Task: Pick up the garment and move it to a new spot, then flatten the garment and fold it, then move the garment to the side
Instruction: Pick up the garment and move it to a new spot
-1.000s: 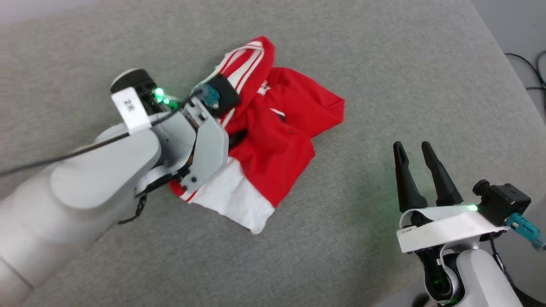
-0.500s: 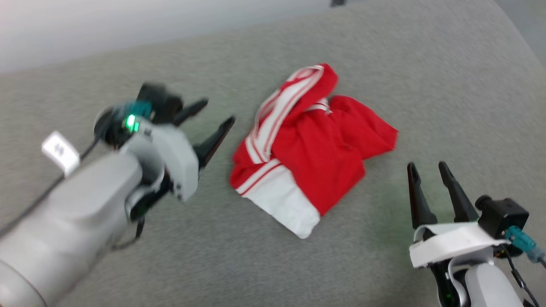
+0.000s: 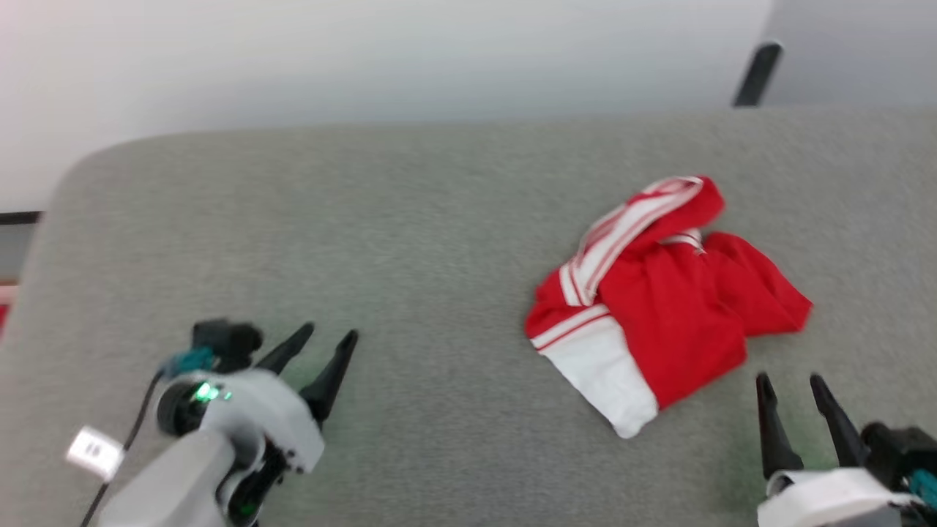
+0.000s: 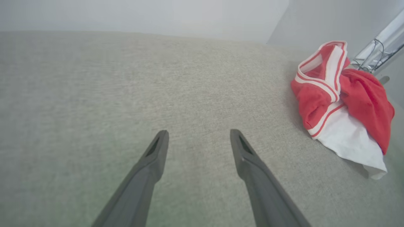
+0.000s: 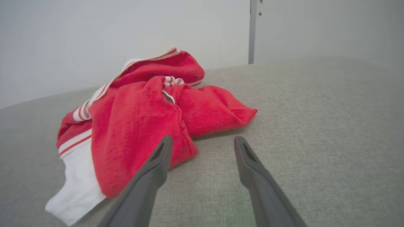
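The garment, a red shirt with a white sleeve and striped trim, lies crumpled on the right part of the grey padded surface. It also lies at the right edge of the left wrist view and left of centre in the right wrist view. My left gripper is open at the lower left, well apart from the shirt, nothing between its fingers. My right gripper is open at the lower right, just in front of the shirt's near edge, holding nothing.
A pale wall stands beyond the surface's far edge. A dark post rises at the back right. Cables and a metal frame show past the shirt in the left wrist view. Bare grey padding stretches between the two grippers.
The left gripper has let go of the garment and drawn back to the lower left. The head camera has swung, so the shirt now sits further right in the picture.
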